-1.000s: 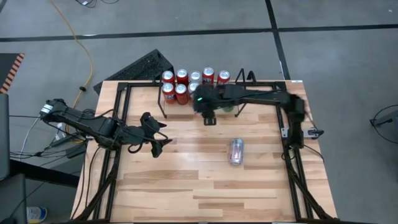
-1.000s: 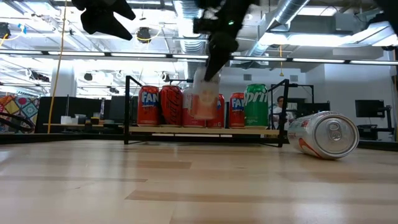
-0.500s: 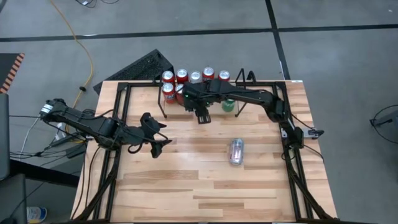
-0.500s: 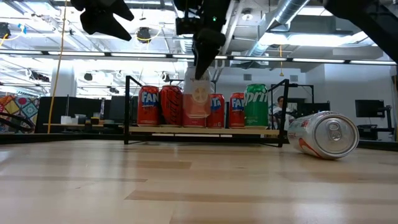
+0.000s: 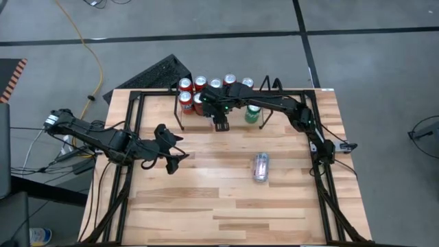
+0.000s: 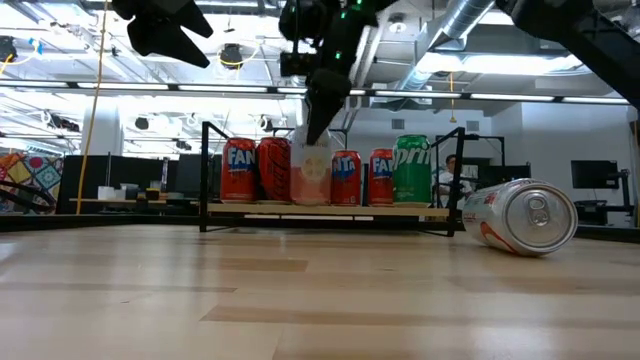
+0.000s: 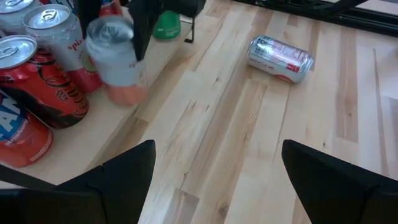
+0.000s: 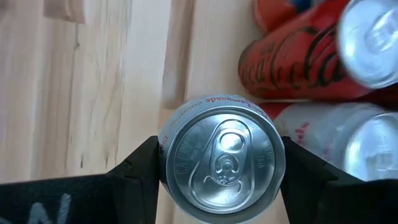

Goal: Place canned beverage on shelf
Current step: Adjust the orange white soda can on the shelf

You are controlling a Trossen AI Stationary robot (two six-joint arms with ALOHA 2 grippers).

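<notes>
Pale silver can (image 8: 221, 158) is pinched upright between the fingers of your right gripper (image 5: 219, 118), at the near edge of the shelf (image 6: 325, 211), probably so it stands beside the red cans (image 6: 240, 171). Your left gripper (image 5: 171, 147) waits spread open at the left; another can (image 5: 260, 166) lies near.

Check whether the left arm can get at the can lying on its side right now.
Probably yes: the left gripper is open and empty, and only bare tabletop lies between it and the fallen can. The right gripper is busy at the shelf.
</notes>
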